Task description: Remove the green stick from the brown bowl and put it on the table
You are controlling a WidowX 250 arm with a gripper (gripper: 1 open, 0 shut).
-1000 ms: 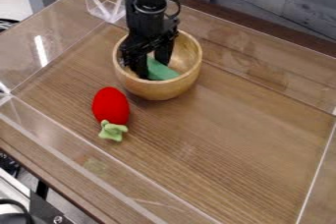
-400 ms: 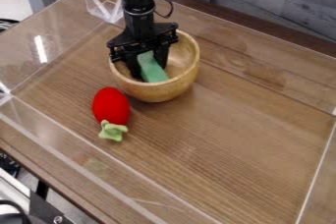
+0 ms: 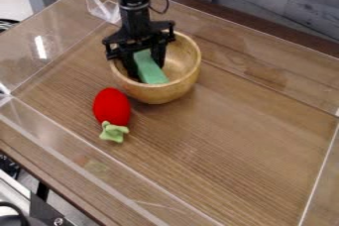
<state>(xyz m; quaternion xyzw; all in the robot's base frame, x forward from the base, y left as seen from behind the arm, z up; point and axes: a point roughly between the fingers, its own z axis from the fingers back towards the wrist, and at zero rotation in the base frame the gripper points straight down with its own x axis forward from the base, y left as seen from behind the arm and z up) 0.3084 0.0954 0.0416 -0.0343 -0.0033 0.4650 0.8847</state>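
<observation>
Green stick (image 3: 149, 68) between claw (image 3: 141, 57) fingers

the worktop (image 3: 225, 131) is a brown wood-grain surface edged with low clear acrylic walls (image 3: 54, 42). two things lie directly on it. a round light-brown wooden bowl with thick walls (image 3: 175, 83) sits toward the far left part of the surface. a red strawberry-like toy with small green leaves (image 3: 111, 110) lies on its side nearer the camera, just in front and to the left of the bowl, apart from it, its leafy end pointing toward the near edge.
</observation>
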